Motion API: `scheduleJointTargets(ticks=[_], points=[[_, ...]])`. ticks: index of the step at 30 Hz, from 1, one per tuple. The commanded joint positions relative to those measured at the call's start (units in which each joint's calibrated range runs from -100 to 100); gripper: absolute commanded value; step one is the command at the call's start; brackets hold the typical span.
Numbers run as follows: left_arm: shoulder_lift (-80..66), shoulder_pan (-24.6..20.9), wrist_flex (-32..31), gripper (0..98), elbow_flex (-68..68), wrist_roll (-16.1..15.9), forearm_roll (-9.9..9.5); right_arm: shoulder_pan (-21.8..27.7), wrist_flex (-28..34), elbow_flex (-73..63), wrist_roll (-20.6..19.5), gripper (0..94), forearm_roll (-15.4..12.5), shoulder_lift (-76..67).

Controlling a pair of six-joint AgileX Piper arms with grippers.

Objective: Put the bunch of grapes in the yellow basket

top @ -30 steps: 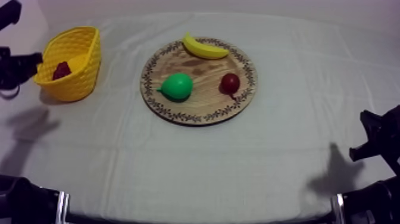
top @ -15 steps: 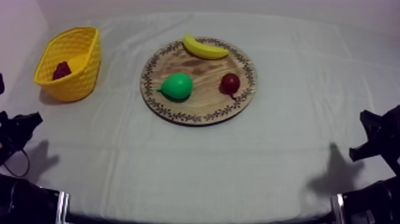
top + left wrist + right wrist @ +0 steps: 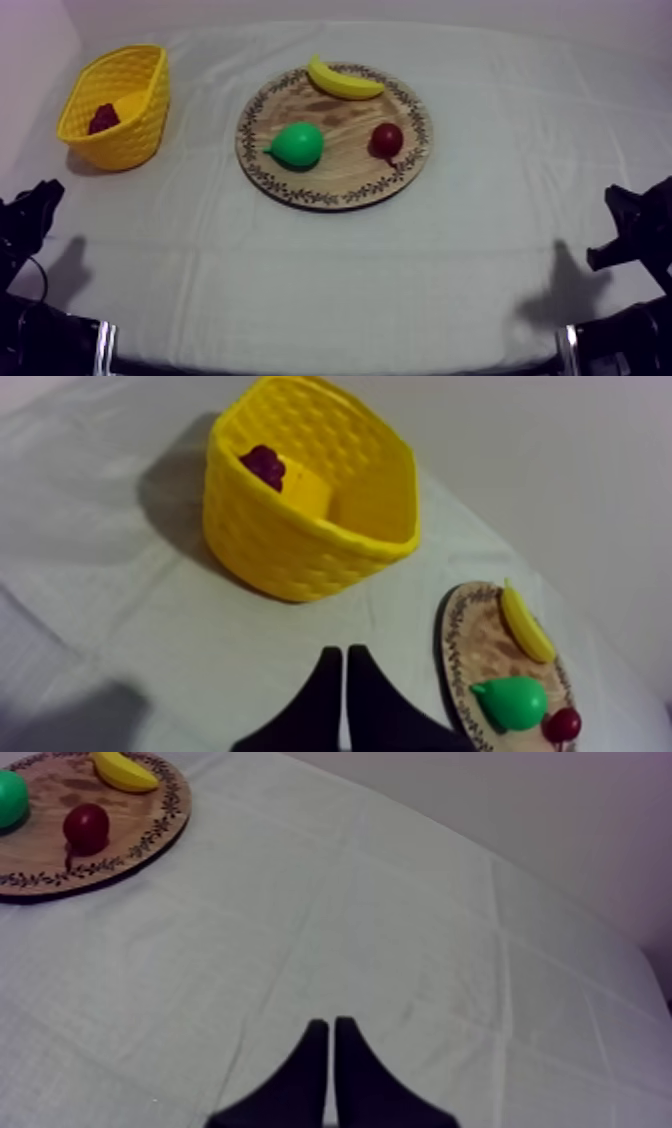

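Grapes (image 3: 264,464) sit in yellow basket (image 3: 290,546), clear from left wrist; left gripper (image 3: 343,652), right gripper (image 3: 331,1022) fingers (image 3: 308,1074) narrow, empty

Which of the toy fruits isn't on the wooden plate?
The bunch of grapes: it lies inside the yellow basket, while banana, pear and small red fruit rest on the wooden board.

Setting: table (image 3: 330,300) under grey-white cloth (image 3: 480,120), plain wall (image 3: 520,802) behind.
Cloth creased in straight fold lines; wall pale, faintly violet; light soft, dim shadows (image 3: 565,290) at near corners.
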Motion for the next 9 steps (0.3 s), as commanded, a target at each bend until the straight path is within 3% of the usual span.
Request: scheduleJointTargets(ticks=[1,5,9], points=[[-1.3,0.1,-0.4,0.0,0.2,-4.7,0.15,0.0,0.0,0.0,0.0,0.3,0.0,0.0],[-2.2,0.1,-0.9,0.0,0.8,-8.5,0.36,0.0,0.0,0.0,0.0,0.3,0.0,0.0],[-2.4,-0.2,-4.0,0.0,2.1,-9.4,0.44,0.0,0.0,0.0,0.0,0.3,0.0,0.0]])
